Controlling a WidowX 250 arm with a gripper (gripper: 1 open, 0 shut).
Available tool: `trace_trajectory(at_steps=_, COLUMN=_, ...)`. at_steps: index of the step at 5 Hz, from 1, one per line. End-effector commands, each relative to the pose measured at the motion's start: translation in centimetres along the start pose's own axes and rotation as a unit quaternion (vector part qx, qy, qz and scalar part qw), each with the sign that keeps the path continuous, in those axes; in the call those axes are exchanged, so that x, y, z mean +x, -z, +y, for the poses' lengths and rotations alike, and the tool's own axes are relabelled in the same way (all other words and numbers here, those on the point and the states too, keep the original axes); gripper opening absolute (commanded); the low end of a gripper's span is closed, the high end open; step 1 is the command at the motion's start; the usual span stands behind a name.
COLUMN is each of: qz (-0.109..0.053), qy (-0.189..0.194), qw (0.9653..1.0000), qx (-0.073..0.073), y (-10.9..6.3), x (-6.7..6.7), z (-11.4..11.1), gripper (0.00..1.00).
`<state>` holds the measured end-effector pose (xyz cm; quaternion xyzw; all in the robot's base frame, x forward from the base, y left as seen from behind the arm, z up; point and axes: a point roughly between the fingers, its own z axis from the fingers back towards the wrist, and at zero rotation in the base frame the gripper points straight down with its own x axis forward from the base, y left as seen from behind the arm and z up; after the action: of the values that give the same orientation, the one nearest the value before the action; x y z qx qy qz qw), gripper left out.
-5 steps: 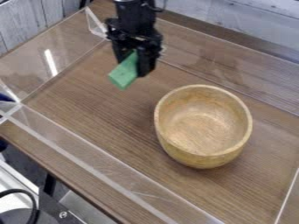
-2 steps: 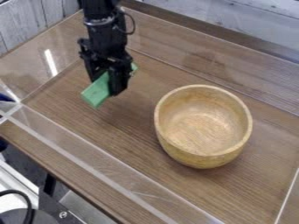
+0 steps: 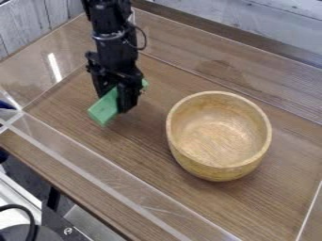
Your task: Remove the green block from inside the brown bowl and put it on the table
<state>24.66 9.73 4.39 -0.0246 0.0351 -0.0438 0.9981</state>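
Bowl (image 3: 219,133) stands on the table (image 3: 151,165) at near right, with nothing inside. Farther left, the claw (image 3: 116,97) points down, clamped on the block (image 3: 107,107), which hangs tilted just above the table, well apart from the bowl.

Small flat rectangular green block (image 3: 107,109) — showing solid matte green, no marking. Round thick-walled tan wooden bowl (image 3: 220,134) — showing pale honey tan, with faint darker grain rings inside. Large brown wood-grain tabletop (image 3: 176,202) — showing mid brown with fine darker streaks running along it. Black robot gripper (image 3: 117,98) — showing plain black throughout.
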Motion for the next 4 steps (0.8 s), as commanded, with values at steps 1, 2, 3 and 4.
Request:
trace_trajectory(at_steps=1, qz=-0.017, qy=0.004, qw=0.9998, qx=0.009, y=-0.82, x=0.6, z=-0.05, gripper=0.0)
trace_trajectory(at_steps=2, qz=-0.016, qy=0.005, qw=0.9998, qx=0.007, y=-0.71, x=0.63, z=-0.19, gripper=0.0)
trace_trajectory(at_steps=3, qz=-0.015, qy=0.004, qw=0.9999, qx=0.006, y=-0.69, x=0.65, z=-0.35, gripper=0.0)
trace_trajectory(at_steps=4, qz=-0.015, qy=0.004, qw=0.9999, qx=0.005, y=-0.62, x=0.68, z=-0.48, gripper=0.0)
